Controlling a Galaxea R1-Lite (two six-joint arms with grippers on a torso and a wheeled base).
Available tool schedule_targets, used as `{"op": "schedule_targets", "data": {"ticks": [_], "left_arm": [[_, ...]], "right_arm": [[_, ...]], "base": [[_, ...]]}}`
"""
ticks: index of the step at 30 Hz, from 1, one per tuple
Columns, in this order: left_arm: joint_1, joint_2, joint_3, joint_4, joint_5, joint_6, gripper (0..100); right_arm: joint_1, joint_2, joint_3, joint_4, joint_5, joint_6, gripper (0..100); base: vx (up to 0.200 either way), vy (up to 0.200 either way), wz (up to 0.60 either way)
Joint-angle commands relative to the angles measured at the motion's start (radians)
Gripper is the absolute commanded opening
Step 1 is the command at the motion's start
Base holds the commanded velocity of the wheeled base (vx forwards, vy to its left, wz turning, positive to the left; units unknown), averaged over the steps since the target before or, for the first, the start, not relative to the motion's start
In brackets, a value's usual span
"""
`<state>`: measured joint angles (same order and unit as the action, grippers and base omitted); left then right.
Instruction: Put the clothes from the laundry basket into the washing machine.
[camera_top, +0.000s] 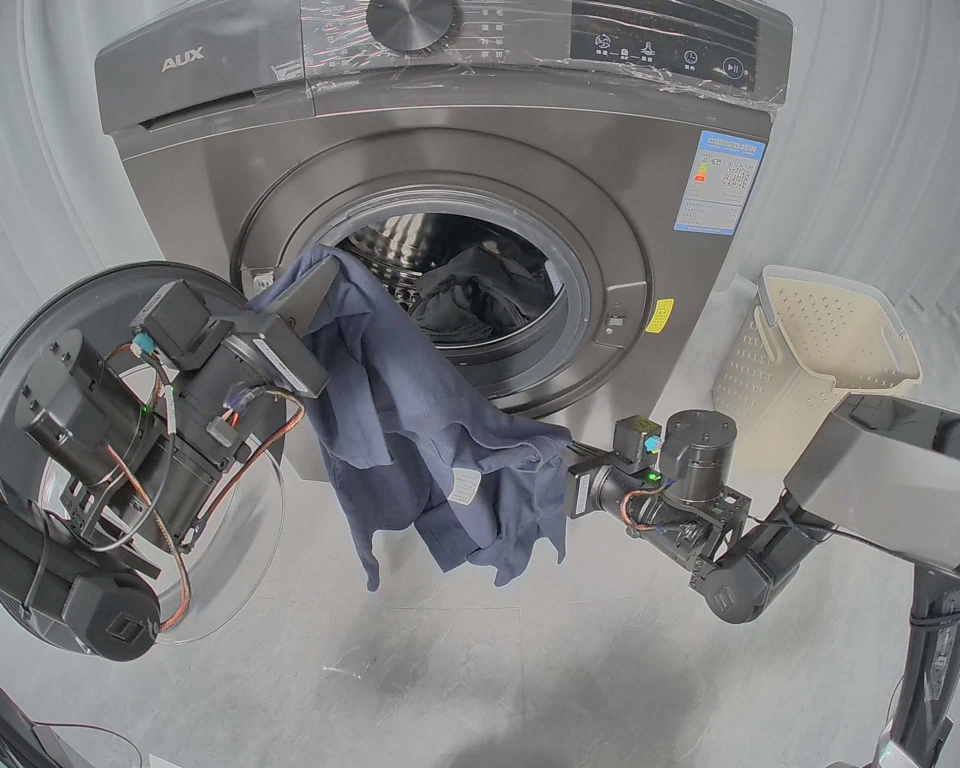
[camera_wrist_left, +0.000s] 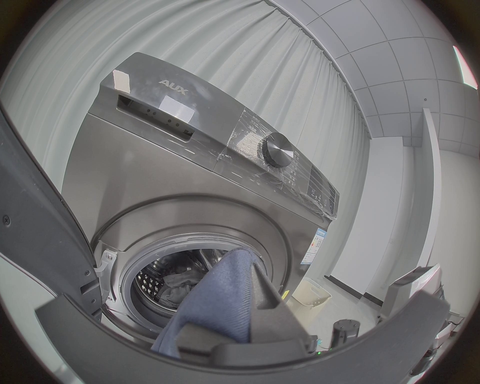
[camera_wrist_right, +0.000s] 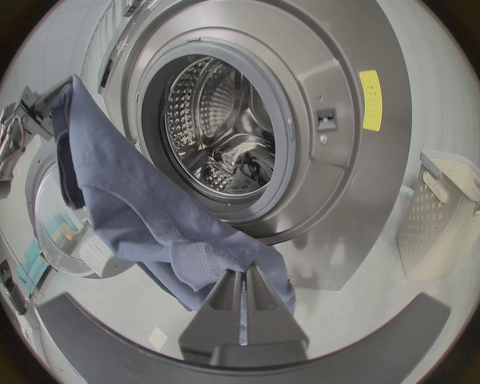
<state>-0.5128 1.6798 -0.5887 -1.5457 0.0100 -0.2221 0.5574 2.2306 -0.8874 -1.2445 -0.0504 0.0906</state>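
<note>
Hold | your left claw (camera_top: 303, 290) and right claw (camera_wrist_right: 245, 280) each pinch an edge of the blue shirt (camera_top: 420, 430); it hangs stretched before the washing machine (camera_top: 600, 170) opening, likely to feed in cleanly; dark clothes (camera_top: 480, 295) lie inside; laundry basket (camera_top: 820, 350) right

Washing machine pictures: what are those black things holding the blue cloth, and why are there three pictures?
Those are a robot's pinchers, called grippers, one at the end of each arm. The left gripper and the right gripper both pinch one blue shirt, stretched in front of the washing machine, whose door hangs open. Dark clothes lie inside the drum. A cream laundry basket stands beside the machine. One picture comes from a camera on the robot's head. The other two come from cameras on its wrists.
</note>
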Motion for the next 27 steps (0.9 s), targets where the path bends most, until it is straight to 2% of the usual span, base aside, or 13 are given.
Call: {"op": "schedule_targets", "data": {"ticks": [1, 4, 5, 8, 18, 23, 27], "left_arm": [[-0.004, -0.008, -0.005, -0.001, 0.002, 0.000, 0], [-0.009, -0.009, -0.010, -0.001, 0.004, 0.000, 0], [-0.010, -0.008, -0.010, -0.001, 0.004, 0.000, 0], [-0.013, -0.008, -0.010, -0.002, 0.007, 0.000, 0], [-0.009, -0.002, -0.016, -0.001, 0.010, 0.000, 0], [-0.006, 0.006, -0.019, -0.001, 0.011, 0.001, 0], [-0.004, 0.008, -0.028, -0.001, 0.013, 0.000, 0]], "right_arm": [[-0.027, 0.162, -0.096, -0.021, 0.027, -0.038, 0], [-0.037, 0.210, -0.143, -0.036, 0.032, -0.072, 0], [-0.036, 0.227, -0.159, -0.035, 0.034, -0.077, 100], [-0.025, 0.247, -0.166, -0.038, 0.050, -0.083, 100], [0.015, 0.276, -0.157, -0.044, 0.053, -0.089, 100], [0.042, 0.253, -0.100, -0.067, 0.060, -0.101, 100], [0.107, 0.218, -0.048, -0.079, 0.073, -0.101, 100]], "base": [[0.000, 0.000, 0.00], [0.000, 0.000, 0.00], [0.000, 0.000, 0.00], [0.000, 0.000, 0.00], [0.000, 0.000, 0.00], [0.000, 0.000, 0.00], [0.000, 0.000, 0.00]]}}
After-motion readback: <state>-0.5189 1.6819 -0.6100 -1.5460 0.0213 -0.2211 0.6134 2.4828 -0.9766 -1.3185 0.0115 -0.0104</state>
